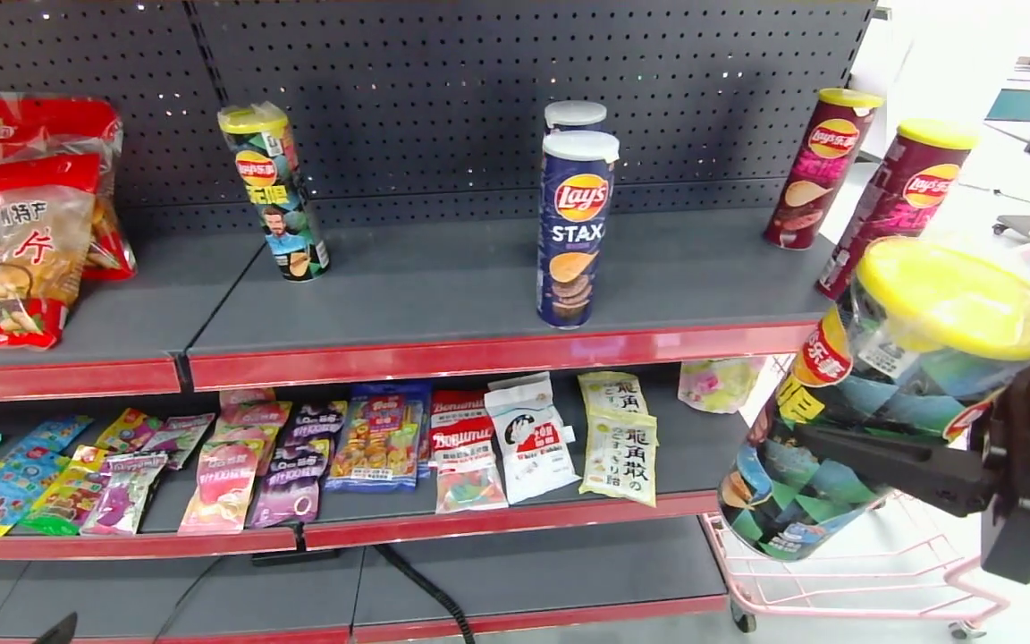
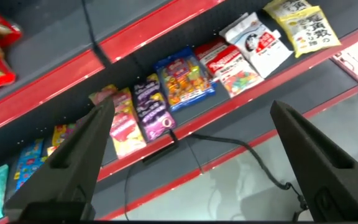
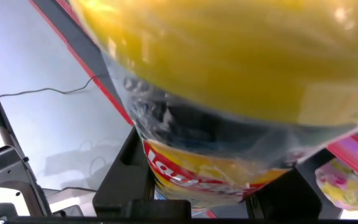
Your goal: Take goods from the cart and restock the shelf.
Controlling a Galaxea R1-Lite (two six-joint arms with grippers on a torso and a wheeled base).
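My right gripper (image 1: 873,447) is shut on a green chip can with a yellow lid (image 1: 873,394), held tilted at the right end of the shelves, above the pink cart (image 1: 846,581). Seen from the right wrist, the chip can (image 3: 229,106) sits between the black fingers (image 3: 126,180). The top shelf (image 1: 443,295) carries a matching green can (image 1: 275,192), two blue cans (image 1: 573,228) and two maroon cans (image 1: 864,188). My left gripper (image 2: 191,162) hangs open and empty, low in front of the middle shelf (image 2: 241,102).
Red snack bags (image 1: 28,233) lie on the top shelf's left section. Several candy and snack packets (image 1: 372,447) cover the middle shelf. The bottom shelf (image 1: 479,572) is bare, with a black cable (image 1: 426,586) trailing over it. Open floor lies to the right.
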